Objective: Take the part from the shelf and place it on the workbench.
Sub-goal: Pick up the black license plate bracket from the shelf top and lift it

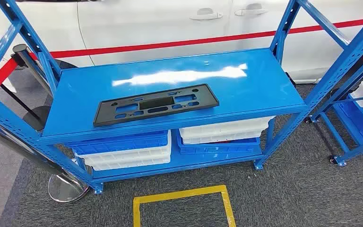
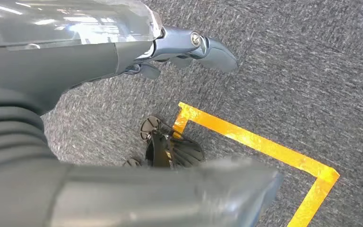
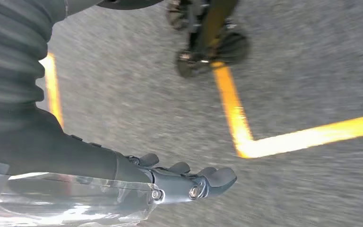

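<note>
A blue steel shelf (image 1: pixel 264 101) stands on grey carpet (image 1: pixel 293 194), in front of a white car body (image 1: pixel 160 23) with a red barrier belt strung in front of it. The top deck is flat, glossy and reflects overhead light. The uprights are perforated angle sections. A yellow tape square (image 1: pixel 182 196) marks the carpet just before the shelf.

The part (image 1: pixel 155 104), a flat black rectangular plate with several cut-out slots, lies on the top deck near its front edge, left of centre and slightly skewed to that edge. Nothing touches it.

On the lower deck, blue and white plastic trays (image 1: pixel 123 149) are stacked in two piles; the top deck hides their rear portions. A second blue rack (image 1: pixel 354 118) on castors is cut off at the right. A chrome stanchion base (image 1: pixel 66 187) stands at the front left corner of the shelf.

The left robot hand (image 2: pixel 189 47) hangs above the carpet, fingers extended and apart, holding nothing. The right robot hand (image 3: pixel 189 182) likewise hangs over the carpet with fingers extended and holding nothing; its wrist view is motion-blurred.
</note>
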Available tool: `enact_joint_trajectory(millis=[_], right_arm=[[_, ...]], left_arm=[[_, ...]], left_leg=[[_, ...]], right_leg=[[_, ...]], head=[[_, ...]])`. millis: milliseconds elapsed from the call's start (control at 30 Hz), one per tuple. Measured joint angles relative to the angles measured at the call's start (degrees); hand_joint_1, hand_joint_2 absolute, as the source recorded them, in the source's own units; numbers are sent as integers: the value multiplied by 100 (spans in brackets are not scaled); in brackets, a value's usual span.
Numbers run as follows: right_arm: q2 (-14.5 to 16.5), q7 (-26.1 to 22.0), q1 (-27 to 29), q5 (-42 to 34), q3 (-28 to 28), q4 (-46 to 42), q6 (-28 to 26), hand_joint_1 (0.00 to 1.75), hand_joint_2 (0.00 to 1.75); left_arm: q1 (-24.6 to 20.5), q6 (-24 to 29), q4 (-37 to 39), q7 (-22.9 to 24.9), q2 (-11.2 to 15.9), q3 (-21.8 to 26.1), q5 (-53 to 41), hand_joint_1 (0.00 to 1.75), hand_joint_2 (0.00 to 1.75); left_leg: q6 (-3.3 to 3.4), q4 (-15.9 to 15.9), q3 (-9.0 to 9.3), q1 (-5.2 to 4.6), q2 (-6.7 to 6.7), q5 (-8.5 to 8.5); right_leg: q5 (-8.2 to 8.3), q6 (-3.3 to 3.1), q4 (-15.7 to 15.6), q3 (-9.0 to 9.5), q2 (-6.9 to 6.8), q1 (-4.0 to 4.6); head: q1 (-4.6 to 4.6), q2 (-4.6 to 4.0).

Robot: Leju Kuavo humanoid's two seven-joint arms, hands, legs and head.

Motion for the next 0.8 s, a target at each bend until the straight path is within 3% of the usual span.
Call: enact_joint_trajectory(millis=[300, 533, 667, 800], right_arm=[[332, -990, 32, 247, 522, -1058, -182, 0, 175], [231, -1453, -73, 290, 616, -2402, 31, 0, 175], [187, -1550, -51, 438, 741, -3283, 190, 0, 0], [132, -1624, -3, 614, 949, -4100, 250, 0, 0]], left_arm=[[-36, 61, 105, -38, -86, 232, -231, 0, 0], [-55, -17, 162, -6, -80, 239, -554, 0, 0], [-58, -37, 181, 14, -74, 238, -710, 0, 0], [-58, -44, 184, 25, -72, 237, -853, 0, 0]], left_leg=[[1, 0, 3, 0, 0, 1], [4, 8, 8, -1, 0, 4], [5, 12, 7, -1, 1, 4], [5, 13, 6, -1, 0, 4]], right_leg=[[0, 0, 0, 2, 3, 0], [5, 7, 0, 4, 3, -1], [7, 10, 0, 2, 5, -1], [8, 11, 0, 2, 5, -1]], head=[[-1, -1], [1, -1], [-1, -1], [-1, 1]])
